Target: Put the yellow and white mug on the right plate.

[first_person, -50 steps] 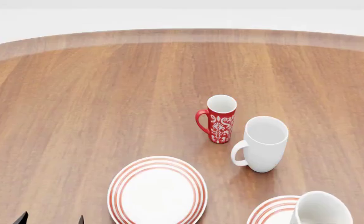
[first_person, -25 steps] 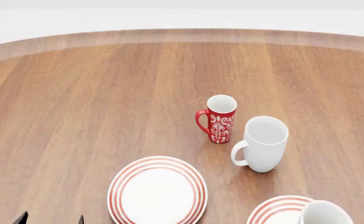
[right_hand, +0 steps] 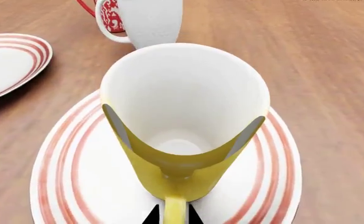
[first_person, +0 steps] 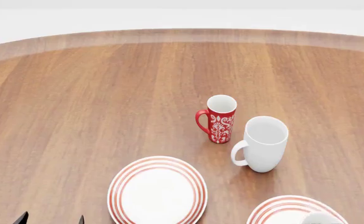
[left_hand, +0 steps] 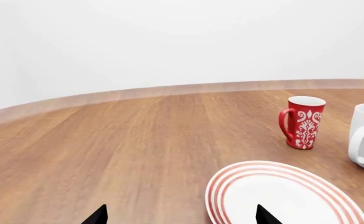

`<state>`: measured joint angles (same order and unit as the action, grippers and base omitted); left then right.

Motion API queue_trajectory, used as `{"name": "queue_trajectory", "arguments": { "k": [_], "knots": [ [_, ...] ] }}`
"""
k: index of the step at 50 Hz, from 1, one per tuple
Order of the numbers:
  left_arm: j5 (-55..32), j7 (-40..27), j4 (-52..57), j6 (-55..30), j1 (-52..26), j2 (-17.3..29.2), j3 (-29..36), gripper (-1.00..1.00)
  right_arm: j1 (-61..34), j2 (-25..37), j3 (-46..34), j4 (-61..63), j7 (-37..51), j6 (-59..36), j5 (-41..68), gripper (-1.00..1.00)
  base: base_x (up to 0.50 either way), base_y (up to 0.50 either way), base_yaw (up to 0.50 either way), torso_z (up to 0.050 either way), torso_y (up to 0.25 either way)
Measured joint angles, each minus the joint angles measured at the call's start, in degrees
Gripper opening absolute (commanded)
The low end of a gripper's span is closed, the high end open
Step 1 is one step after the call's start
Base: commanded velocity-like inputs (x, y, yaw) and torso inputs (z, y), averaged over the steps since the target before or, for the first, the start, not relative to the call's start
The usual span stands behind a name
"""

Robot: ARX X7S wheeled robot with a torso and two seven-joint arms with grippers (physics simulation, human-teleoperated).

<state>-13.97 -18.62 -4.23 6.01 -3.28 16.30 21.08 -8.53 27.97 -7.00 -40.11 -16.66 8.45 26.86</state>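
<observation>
The right gripper [right_hand: 170, 215] is clenched on the handle of the yellow and white mug [right_hand: 185, 116], which hangs over the middle of the right plate [right_hand: 69, 163]. It should lower straight down, keep the mug level, and release only when the base rests.

The left gripper [left_hand: 180, 215] is spread wide, holding nothing.

- The white mug [first_person: 264, 143] is the landmark: tall, plain white, upright on the wooden table [first_person: 94, 102], its loop handle on the side toward the left plate.
- The red mug [first_person: 219, 118], slim with a white pattern, stands upright just beside the white mug, on its far left side; its handle points away from the white mug. The two look very close; whether they touch is unclear.
- The left plate [first_person: 157, 191], white with thin red rings at its rim, lies flat nearer than the white mug and to its left, apart from it.
</observation>
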Motion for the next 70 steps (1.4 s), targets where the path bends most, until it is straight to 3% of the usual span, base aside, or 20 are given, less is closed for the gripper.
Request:
{"name": "queue_trajectory", "arguments": {
  "k": [12,13,40,70],
  "knots": [
    [-0.1,-0.2,-0.1,0.1,-0.1,0.1,0.2,1.0,-0.1,-0.1,-0.2,-0.4,0.2,0.5,-0.3,-1.0,0.0,0.0,0.0,0.0,0.0],
    [-0.1,-0.2,-0.1,0.1,-0.1,0.1,0.2,1.0,-0.1,-0.1,-0.2,-0.4,0.2,0.6,-0.3,1.0,0.0,0.0,0.0,0.0,0.0],
    [-0.5,-0.5,0.3,0.2,0.0,0.5,0.6,1.0,0.5,0.0,0.0,0.1,2.0,0.6,-1.5,1.0,0.0,0.0,0.0,0.0,0.0],
    [-0.7,-0.9,0.2,0.4,-0.1,0.7,1.1,1.0,12.0,4.2,2.5,19.3,8.7,-1.4,-0.4,1.0,0.0,0.0,0.0,0.0,0.0]
  ]
}}
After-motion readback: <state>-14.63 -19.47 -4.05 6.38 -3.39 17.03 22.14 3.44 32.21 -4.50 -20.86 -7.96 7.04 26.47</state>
